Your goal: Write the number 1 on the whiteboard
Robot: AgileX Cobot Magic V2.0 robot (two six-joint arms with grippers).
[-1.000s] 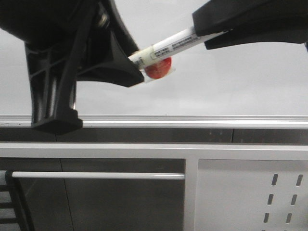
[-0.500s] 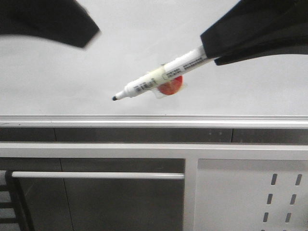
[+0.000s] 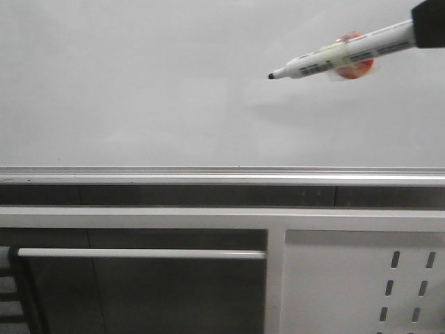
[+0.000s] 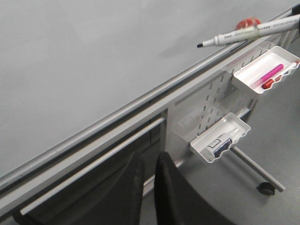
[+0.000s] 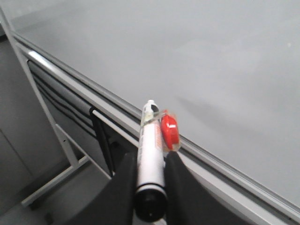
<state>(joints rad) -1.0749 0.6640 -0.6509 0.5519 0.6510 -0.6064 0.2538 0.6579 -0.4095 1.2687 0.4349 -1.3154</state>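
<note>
My right gripper [image 5: 149, 176] is clamped on a white marker [image 5: 151, 157], its barrel pinched between both fingers and its black tip pointing toward the whiteboard [image 3: 139, 83]. A red object [image 5: 169, 131] is taped beside the barrel. The tip hovers just short of the glossy, unmarked surface. My left gripper [image 4: 147, 187] hangs lower, jaws nearly together, holding nothing.

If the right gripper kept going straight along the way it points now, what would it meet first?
Most likely the whiteboard. The right gripper is shut on the marker, whose uncapped tip leads toward the blank board above the bottom rail. The tip would touch first; how far off it is cannot be judged.
</note>
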